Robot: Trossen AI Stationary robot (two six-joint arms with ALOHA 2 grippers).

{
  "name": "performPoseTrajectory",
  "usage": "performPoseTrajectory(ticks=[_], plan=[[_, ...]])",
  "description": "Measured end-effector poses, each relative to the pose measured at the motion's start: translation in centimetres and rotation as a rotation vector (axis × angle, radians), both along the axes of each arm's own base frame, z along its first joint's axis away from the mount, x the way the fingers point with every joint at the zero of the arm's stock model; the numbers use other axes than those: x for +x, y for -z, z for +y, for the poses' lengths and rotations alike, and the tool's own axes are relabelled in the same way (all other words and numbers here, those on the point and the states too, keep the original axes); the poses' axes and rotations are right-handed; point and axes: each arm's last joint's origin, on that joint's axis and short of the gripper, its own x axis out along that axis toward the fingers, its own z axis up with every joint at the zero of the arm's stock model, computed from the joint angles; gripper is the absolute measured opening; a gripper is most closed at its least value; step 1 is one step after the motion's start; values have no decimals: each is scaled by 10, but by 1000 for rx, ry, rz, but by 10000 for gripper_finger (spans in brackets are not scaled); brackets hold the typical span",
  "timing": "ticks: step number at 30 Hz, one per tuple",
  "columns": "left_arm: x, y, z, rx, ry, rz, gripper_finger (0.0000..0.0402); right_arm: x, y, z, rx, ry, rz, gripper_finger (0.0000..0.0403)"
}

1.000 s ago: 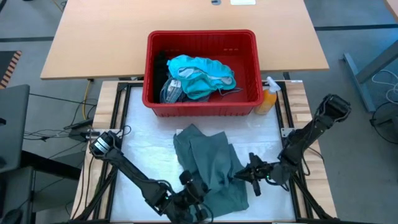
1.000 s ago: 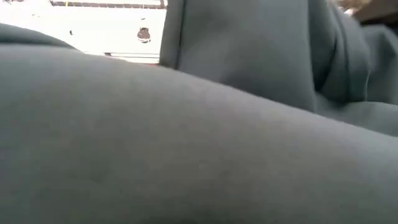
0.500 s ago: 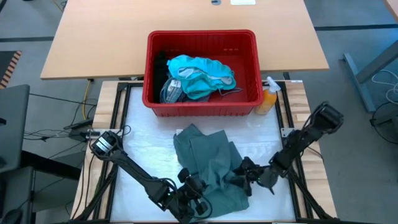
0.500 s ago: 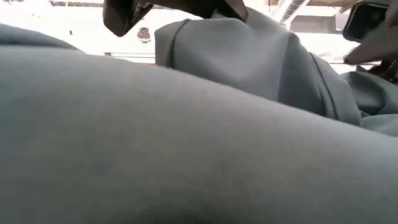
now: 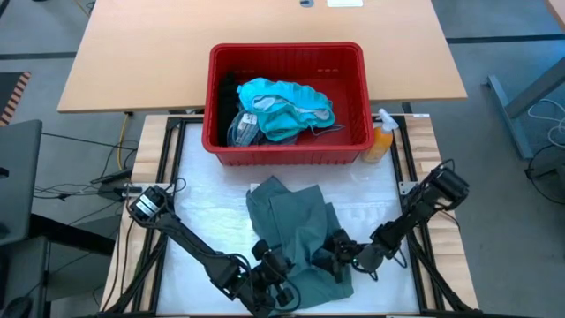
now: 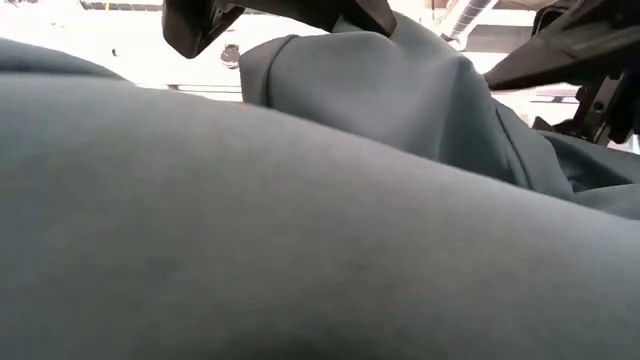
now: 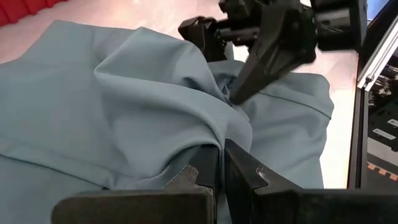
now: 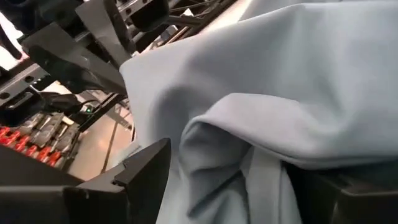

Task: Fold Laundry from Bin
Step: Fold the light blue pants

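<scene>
A: While the left gripper [image 7: 217, 163] has its fingers pressed together on a ridge of the grey-green garment [image 5: 296, 234], the right gripper [image 5: 338, 259] sits with jaws spread wide around a fold on the garment's right side, nothing pinched yet

B: Risk?

A: If the right closes where it is, I'd guess it takes several layers, not one hem; the cloth is bunched there. Then a pull drags the whole heap. Also the two grippers are near each other at the near edge, so finger contact is possible

B: Where's the rest of the laundry?

A: Teal garments [image 5: 284, 106] and a black one [image 5: 229, 91] lie in the bin [image 5: 287, 146], at the far end of the table [image 5: 203, 221]. Orange spray bottle [image 5: 380, 141] stands just beside the bin's right corner

B: Room?

A: Open mat to the left of the garment and between it and the bin. Near edge is tight: cloth hangs close to it and blocks the low view. Spread away from the near edge, I'd say, short of the bottle
</scene>
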Motion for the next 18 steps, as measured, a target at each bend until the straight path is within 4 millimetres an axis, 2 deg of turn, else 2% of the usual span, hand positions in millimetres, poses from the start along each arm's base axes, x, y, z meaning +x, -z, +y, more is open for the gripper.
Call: performPoseTrajectory(ticks=[6, 12, 15, 18], plan=[[-3, 1, -3, 6, 5, 7, 0, 18, -4, 10, -18, 27, -22, 295], [-8, 3, -6, 3, 0, 24, 0, 20, 0, 7, -58, 120, 33, 276], [-13, 3, -9, 10, -11, 21, 0, 20, 1, 7, -60, 126, 46, 226], [-14, 4, -10, 16, -27, 20, 0, 20, 0, 8, -96, 99, 42, 128]])
